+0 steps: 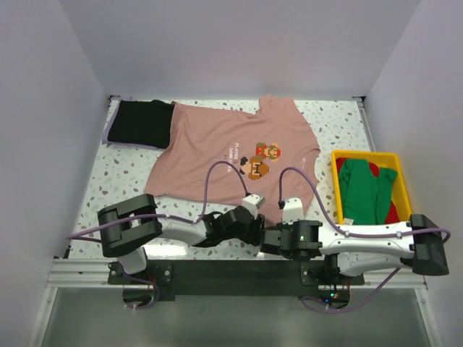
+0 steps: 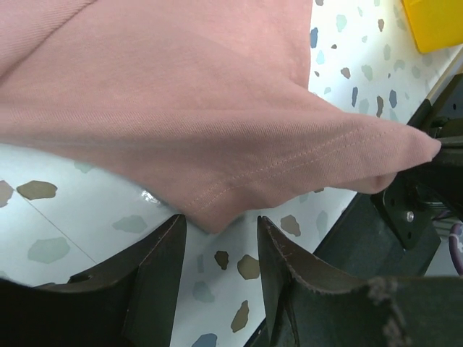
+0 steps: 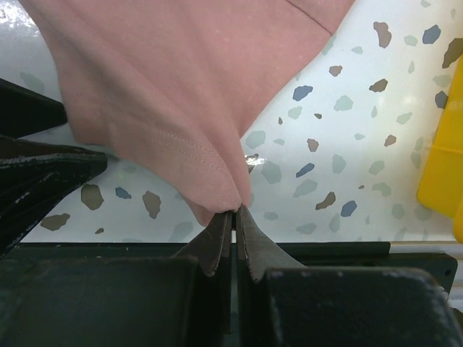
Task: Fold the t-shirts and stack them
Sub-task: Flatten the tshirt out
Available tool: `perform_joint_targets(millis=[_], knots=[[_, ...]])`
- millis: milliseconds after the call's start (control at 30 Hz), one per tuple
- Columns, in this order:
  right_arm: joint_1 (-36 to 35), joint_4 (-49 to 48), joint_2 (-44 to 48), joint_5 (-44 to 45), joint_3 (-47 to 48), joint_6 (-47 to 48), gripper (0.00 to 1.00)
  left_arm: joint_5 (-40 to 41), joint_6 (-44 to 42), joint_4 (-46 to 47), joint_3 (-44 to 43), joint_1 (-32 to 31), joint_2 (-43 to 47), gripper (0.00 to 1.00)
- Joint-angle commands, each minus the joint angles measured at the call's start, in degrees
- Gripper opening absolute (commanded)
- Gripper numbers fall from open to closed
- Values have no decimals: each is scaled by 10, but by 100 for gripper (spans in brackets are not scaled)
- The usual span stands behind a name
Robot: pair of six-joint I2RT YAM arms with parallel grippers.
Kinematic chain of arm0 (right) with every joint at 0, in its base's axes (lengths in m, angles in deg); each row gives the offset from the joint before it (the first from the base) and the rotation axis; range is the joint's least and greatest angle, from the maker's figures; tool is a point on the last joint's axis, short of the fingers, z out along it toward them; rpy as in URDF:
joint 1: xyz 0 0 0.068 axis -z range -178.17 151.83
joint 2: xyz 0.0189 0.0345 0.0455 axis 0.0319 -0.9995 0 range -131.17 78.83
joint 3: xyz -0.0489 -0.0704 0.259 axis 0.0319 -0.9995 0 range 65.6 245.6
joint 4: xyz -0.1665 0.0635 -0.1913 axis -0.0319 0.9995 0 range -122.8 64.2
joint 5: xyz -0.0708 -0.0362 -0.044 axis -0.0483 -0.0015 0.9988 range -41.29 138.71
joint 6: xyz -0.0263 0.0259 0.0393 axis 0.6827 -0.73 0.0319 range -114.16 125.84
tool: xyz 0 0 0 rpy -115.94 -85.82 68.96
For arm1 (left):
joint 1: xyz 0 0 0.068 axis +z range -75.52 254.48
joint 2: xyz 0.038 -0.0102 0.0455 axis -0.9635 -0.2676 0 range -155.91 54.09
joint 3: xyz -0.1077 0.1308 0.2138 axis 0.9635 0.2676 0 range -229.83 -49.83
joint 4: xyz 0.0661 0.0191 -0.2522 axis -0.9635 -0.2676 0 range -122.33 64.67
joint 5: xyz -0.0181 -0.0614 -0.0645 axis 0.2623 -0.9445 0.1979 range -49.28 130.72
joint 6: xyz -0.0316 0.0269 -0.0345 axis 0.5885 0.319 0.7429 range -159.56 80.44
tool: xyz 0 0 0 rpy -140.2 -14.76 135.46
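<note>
Speckled table, limp pink shirt: right gripper pinches its six-o'clock hem, left gripper gapes; take hem alongside.

Bright even overhead light, soft shadows, wrist-view foregrounds blurred

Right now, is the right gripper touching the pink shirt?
Touching: the right wrist view shows the right gripper pinching the pink shirt at its edge.

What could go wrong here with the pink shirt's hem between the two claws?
The right claw pinches only the hem tip of the pink shirt, so it may slip out when lifted. The left claw is open with the hem barely at its fingertips; closing now could miss the cloth.
</note>
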Motion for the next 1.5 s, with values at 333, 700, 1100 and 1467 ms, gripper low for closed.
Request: perform_joint_targets(millis=[333, 700, 1100, 1467], knots=[[1, -21, -2, 7, 0, -13, 0, 42, 14, -7, -37, -3, -25, 39], [1, -12, 6, 17, 2, -13, 3, 62, 42, -50, -21, -2, 26, 0], [1, -33, 19, 14, 2, -2, 47, 74, 70, -148, 21, -2, 142, 0], [1, -144, 76, -36, -61, -1, 57, 99, 93, -230, 50, -1, 186, 0]])
